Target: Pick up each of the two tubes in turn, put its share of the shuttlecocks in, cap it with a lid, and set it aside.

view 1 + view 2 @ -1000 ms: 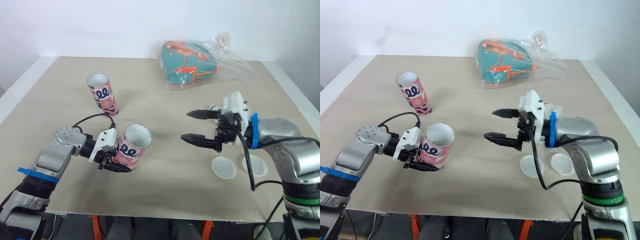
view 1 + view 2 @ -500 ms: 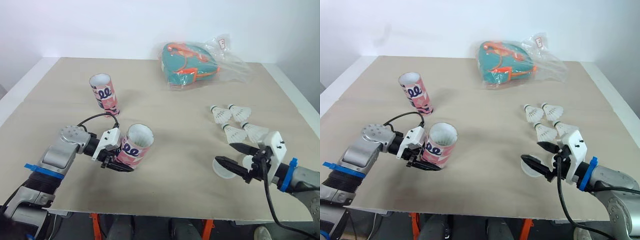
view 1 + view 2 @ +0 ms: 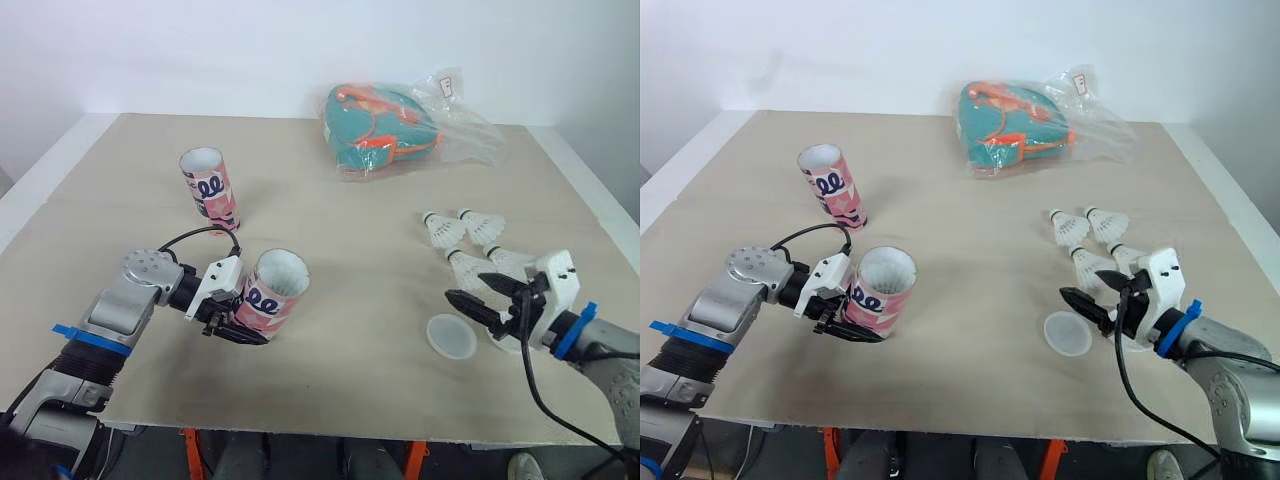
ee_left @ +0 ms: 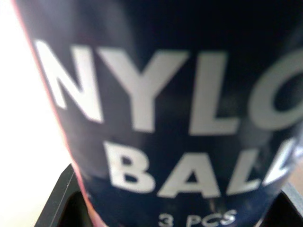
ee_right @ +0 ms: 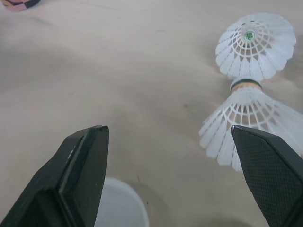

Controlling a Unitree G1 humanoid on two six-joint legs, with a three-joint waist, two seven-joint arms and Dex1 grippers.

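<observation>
My left gripper is shut on a pink patterned tube, held tilted just above the table with its open mouth facing up and right. Its dark label reads NYLON BALL in the left wrist view. A second pink tube stands upright at the back left. Several white shuttlecocks lie at the right. My right gripper is open, low over the table, between a white lid and the nearest shuttlecock. Another lid lies partly hidden under that gripper.
A teal and orange item in a clear plastic bag lies at the back of the table, right of centre. The table's front edge runs close below both grippers.
My right gripper, still open, dropped from mid-table to the front right, uncovering the shuttlecocks, then moved slightly back toward them. The left gripper kept hold of the tube.
</observation>
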